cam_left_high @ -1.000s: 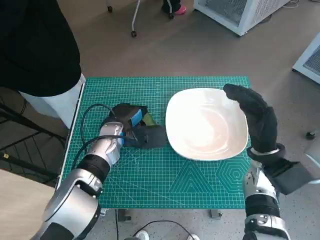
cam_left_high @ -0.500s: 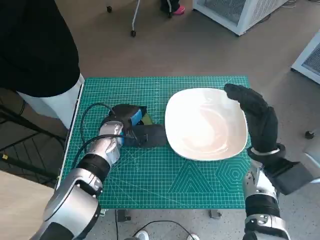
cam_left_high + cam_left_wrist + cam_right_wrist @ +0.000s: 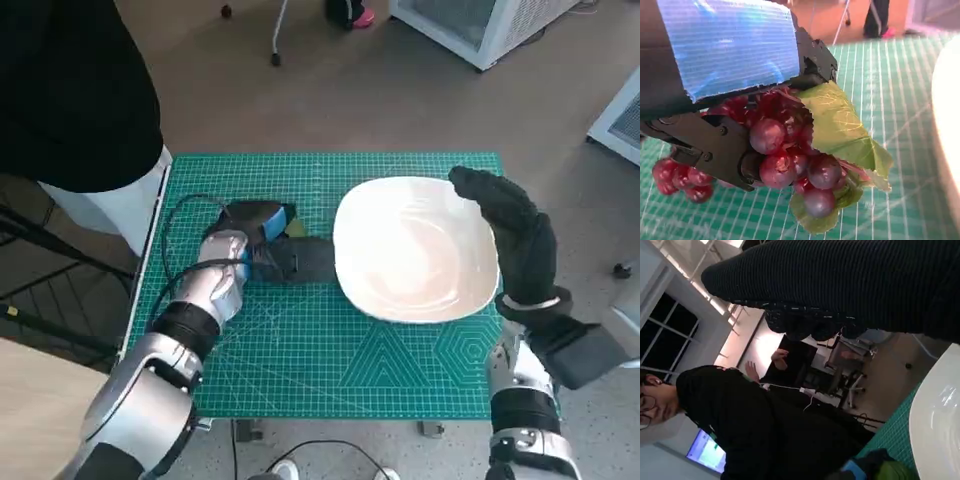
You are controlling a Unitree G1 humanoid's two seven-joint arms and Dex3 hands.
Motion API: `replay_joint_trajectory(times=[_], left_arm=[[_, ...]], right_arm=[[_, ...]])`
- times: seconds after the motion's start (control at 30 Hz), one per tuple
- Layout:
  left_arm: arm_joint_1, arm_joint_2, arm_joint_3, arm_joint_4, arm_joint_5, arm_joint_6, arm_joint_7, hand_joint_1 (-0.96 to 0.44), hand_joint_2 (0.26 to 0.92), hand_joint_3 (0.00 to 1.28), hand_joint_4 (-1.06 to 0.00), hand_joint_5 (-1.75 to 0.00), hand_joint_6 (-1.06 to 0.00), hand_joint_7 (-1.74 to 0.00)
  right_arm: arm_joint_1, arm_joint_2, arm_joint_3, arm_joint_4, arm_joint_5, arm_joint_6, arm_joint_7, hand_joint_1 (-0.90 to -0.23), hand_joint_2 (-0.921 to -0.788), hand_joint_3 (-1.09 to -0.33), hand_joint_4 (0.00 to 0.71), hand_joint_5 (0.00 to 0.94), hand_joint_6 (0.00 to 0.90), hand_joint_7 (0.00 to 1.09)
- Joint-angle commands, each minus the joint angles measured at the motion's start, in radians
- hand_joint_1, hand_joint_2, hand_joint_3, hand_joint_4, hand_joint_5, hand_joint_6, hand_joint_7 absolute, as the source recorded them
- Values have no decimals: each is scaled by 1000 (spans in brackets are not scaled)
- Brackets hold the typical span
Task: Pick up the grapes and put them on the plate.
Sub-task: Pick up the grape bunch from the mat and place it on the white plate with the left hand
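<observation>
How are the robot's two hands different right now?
The left robot hand has blue tape on its back; the right robot hand wears a black knitted glove. The left one grips the grapes beside the plate; the right one holds nothing and stays raised beside the plate's rim. Both are over the green mat.

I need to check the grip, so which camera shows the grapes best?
The left wrist view: the grapes fill it, red with a green leaf, held in the left hand. In the head view that hand hides them except a bit of green leaf. The right wrist view shows only a green scrap at its edge.
</observation>
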Motion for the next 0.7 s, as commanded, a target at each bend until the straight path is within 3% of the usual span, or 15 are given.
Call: replay_joint_trajectory(times=[0.03,0.37,0.7], left_arm=[[8,45,10,-134,11,36,-31,3,920,142,-626,-1369,-542,-1113],[74,110,42,-422,19,108,-88,0,920,68,-735,-1223,-593,-1091],[132,149,62,-626,29,133,-130,0,919,39,-760,-1169,-629,-1086]], right_arm=[[4,0,3,6,-4,7,4,-480,-921,-565,232,0,238,0],[3,5,4,5,-7,4,0,-479,-921,-565,232,0,239,0],[1,6,3,14,-5,4,4,-480,-921,-561,235,1,241,1]])
